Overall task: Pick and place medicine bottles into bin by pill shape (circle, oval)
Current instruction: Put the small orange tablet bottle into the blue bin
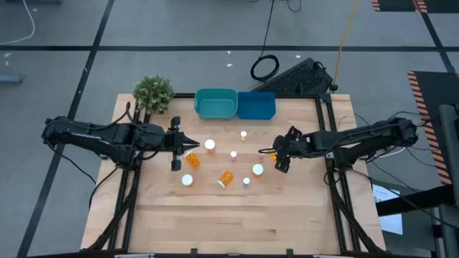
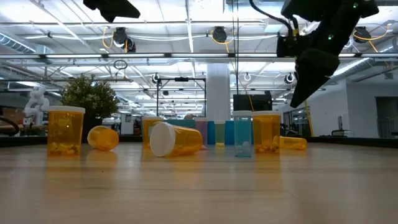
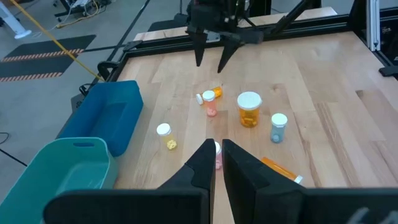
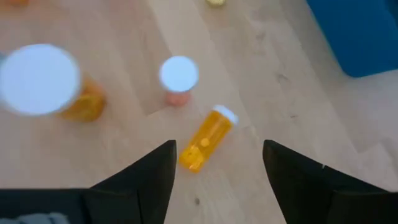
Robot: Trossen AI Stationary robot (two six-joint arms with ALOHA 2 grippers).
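Note:
Several medicine bottles, orange or pale with white caps, are scattered mid-table. Some stand upright, like the wide one [image 1: 209,145]. Others lie on their sides, like the slim orange one [image 1: 267,152], which also shows in the right wrist view [image 4: 205,140]. My right gripper [image 1: 280,156] [image 4: 217,149] hangs open above the table. That lying bottle is just ahead of its fingers, apart from them. My left gripper [image 1: 190,142] [image 3: 217,155] is shut and holds nothing. It points toward the table's right edge, with a white-capped bottle [image 3: 216,149] just beyond its tips.
A teal bin [image 1: 216,103] and a blue bin [image 1: 257,105] stand side by side at the table's far edge. A potted plant [image 1: 153,93] is at the far left corner. Bare wood lies toward the near edge.

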